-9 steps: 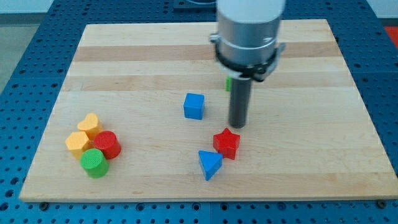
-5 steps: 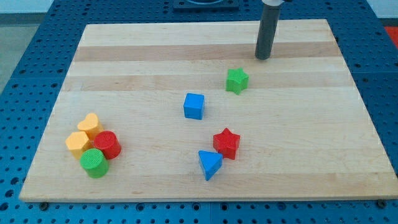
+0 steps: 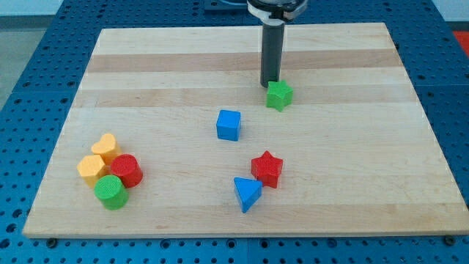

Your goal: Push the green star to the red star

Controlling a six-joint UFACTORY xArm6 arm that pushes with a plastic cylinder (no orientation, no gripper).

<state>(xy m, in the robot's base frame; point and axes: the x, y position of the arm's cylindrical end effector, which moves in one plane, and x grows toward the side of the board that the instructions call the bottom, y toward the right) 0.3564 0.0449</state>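
Note:
The green star (image 3: 279, 95) lies on the wooden board right of centre, toward the view's top. My tip (image 3: 270, 84) stands just above and slightly left of it, touching or almost touching its upper edge. The red star (image 3: 267, 169) lies lower down the board, below the green star, well apart from it. A blue triangular block (image 3: 247, 193) sits against the red star's lower left.
A blue cube (image 3: 229, 125) lies left of and below the green star. At the view's lower left a cluster holds a yellow heart-like block (image 3: 107, 147), a yellow block (image 3: 91, 169), a red cylinder (image 3: 126, 170) and a green cylinder (image 3: 111, 191).
My tip went from beside the red star up to the view's top right, then came down-left to the green star's upper edge. No block has visibly moved.

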